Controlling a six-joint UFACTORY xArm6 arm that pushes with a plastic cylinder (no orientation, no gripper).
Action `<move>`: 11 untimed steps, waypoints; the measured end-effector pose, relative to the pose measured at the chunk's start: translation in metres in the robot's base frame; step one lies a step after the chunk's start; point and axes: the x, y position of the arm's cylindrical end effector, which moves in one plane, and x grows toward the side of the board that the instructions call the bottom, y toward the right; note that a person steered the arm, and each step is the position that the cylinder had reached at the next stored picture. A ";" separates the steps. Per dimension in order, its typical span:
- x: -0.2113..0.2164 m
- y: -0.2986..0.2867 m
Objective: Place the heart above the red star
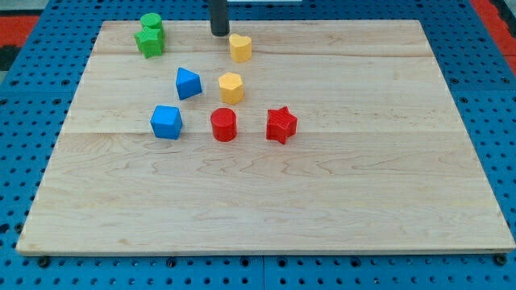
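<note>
The wooden board [266,201] is laid on a blue pegboard [24,97]; the red star [281,124] is taken as the landmark. The yellow heart [240,47] is found well above the star toward the view's top and a bit to its left, near the board's top edge. The rod is seen coming down from the view's top edge, with my tip [219,33] placed just beside the heart on its upper-left; contact can't be confirmed. No gripper is fitted, so nothing is grasped or clamped. A red cylinder [223,125] is set near the star's left, level with it. A yellow hexagonal block [230,87] is located up-left of the star, between heart and cylinder. A blue cube [166,122] is placed further left of the star, past the cylinder; a second blue block [188,83], shape unclear, sits above that cube. Two green blocks [150,36], touching, are found far up-left of the star at the board's top-left.
</note>
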 end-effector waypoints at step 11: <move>0.080 0.065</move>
